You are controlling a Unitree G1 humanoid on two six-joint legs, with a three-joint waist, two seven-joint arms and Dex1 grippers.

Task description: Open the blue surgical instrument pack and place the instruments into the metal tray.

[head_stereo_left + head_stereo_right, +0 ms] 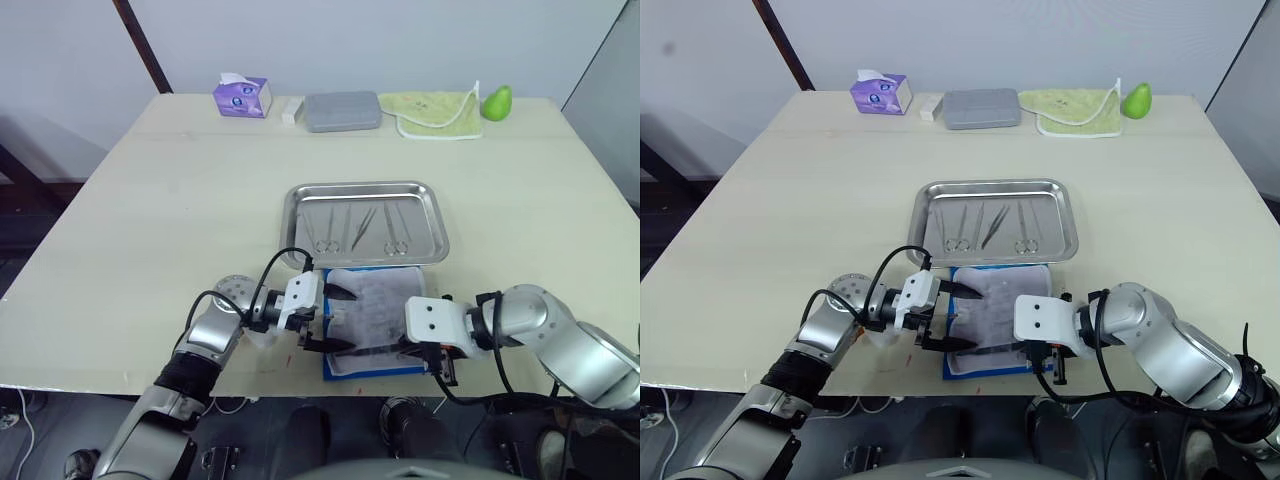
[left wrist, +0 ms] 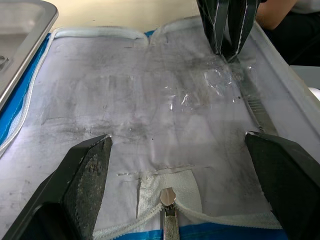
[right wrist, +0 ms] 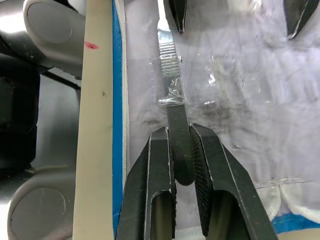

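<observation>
Right gripper (image 3: 181, 150) pinching the last tool (image 3: 170, 65) in the opened pack (image 1: 372, 312).
Its long axis runs straight out from the clenched fingers; left gripper (image 1: 326, 318) hangs released; tray (image 1: 365, 190) lies just beyond.

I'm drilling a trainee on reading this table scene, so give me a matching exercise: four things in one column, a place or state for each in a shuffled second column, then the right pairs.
Things
1. left pincer
2. right pincer
3. metal tray
4. grey box

Places or states
A. at the table's far edge, between a tissue box and a green cloth
B. open, over the unfolded blue surgical instrument pack
C. shut on the flat metal instrument lying in the pack
D. just beyond the pack, with instruments lying in it

Pairs: 1-B, 2-C, 3-D, 4-A
</observation>
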